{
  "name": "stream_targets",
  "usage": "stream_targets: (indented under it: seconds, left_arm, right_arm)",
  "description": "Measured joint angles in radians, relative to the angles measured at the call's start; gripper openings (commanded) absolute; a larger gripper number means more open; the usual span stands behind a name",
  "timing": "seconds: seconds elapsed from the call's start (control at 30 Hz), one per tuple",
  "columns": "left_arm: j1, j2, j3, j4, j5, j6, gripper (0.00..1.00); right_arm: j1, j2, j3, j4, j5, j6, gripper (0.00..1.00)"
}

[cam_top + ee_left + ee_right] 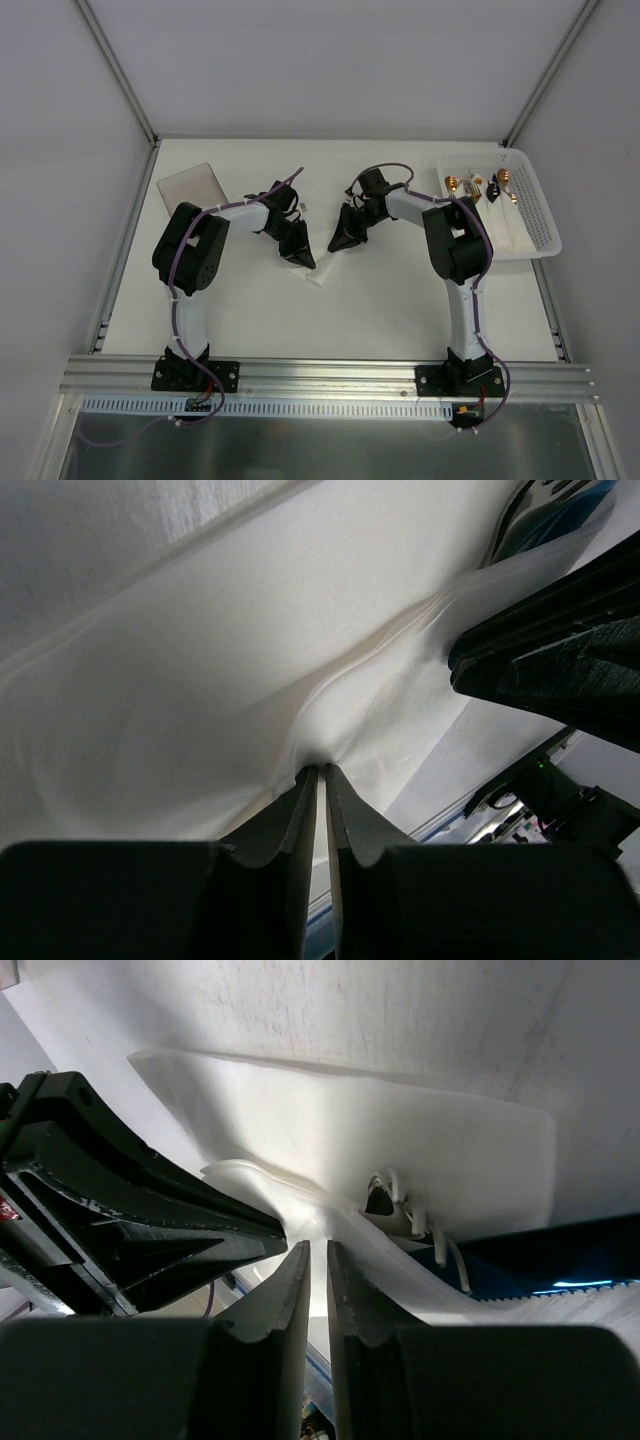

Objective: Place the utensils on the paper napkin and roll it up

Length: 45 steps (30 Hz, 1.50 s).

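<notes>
The paper napkin [200, 680] lies white and creased on the table, folded over a fork [555, 505] and a knife whose silver tines and blue-looking blade stick out. From above, only a small white bit of the napkin [313, 279] shows between the two grippers at mid-table. My left gripper [320, 772] is shut on a raised fold of it. My right gripper [318, 1247] faces it closely, its jaws almost together on the napkin's [350, 1130] edge. The fork's tines [398, 1205] and the knife's blue-looking blade [530, 1260] sit just right of those fingertips. In the top view the left gripper [300, 252] and the right gripper [343, 240] nearly meet.
A white perforated basket [535, 215] at the back right holds white rolls with gold and black cutlery ends. A flat grey sheet [190, 185] lies at the back left. An aluminium rail [330, 375] runs along the near edge.
</notes>
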<state>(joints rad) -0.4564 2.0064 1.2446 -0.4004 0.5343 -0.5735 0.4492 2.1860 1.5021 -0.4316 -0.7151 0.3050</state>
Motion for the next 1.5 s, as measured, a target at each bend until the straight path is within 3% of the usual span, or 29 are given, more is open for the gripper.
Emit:
stream_targets:
  seconds: [0.4,0.73,0.9,1.1,1.5]
  left_arm:
    - [-0.003,-0.037,-0.021,0.027,-0.026,-0.006,0.21]
    - [0.021,-0.269,-0.075,0.031,-0.184,0.002,0.43]
    - [0.088,-0.362,-0.13,0.036,-0.227,-0.008,0.45]
    - [0.188,-0.324,-0.153,0.03,-0.265,0.005,0.45]
    - [0.211,-0.128,-0.068,0.1,-0.221,0.069,0.46]
  right_arm:
    - [0.0,0.021,0.033,-0.04,0.021,-0.025,0.13]
    - [0.002,0.034,0.06,-0.071,0.028,-0.037,0.13]
    - [0.002,0.038,0.068,-0.083,0.031,-0.041,0.12]
    - [0.003,0.042,0.077,-0.094,0.032,-0.048,0.12]
    - [0.006,0.047,0.086,-0.106,0.035,-0.061,0.12]
